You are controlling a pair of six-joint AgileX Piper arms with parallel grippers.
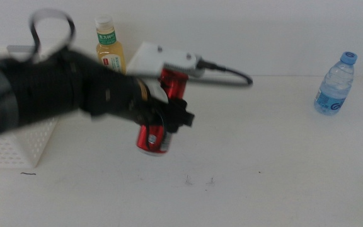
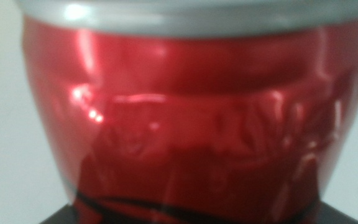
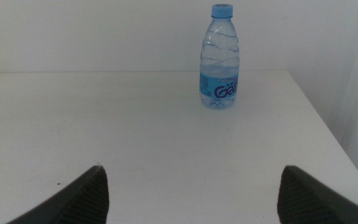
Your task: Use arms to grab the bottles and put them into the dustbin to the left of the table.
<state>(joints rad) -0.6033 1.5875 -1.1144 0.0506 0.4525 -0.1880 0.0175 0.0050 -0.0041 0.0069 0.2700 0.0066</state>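
- Above the tabletop (image 1: 263,157) at centre, the left claw (image 1: 169,116) pinches the red can (image 1: 155,137), tilted.
- At 10 o'clock: tea bottle (image 1: 109,47), green label unreadable, beside the white dustbin (image 1: 17,145).
- At 2 o'clock: water bottle (image 3: 219,59), blue label reading "Ga…".
- Right claw (image 3: 191,199) spread wide, facing the water bottle.

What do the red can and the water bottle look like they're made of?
The red can held by the left end effector looks like thin glossy metal: bright glints, dents, silvery rim. The water bottle looks like clear ribbed plastic with a blue cap.
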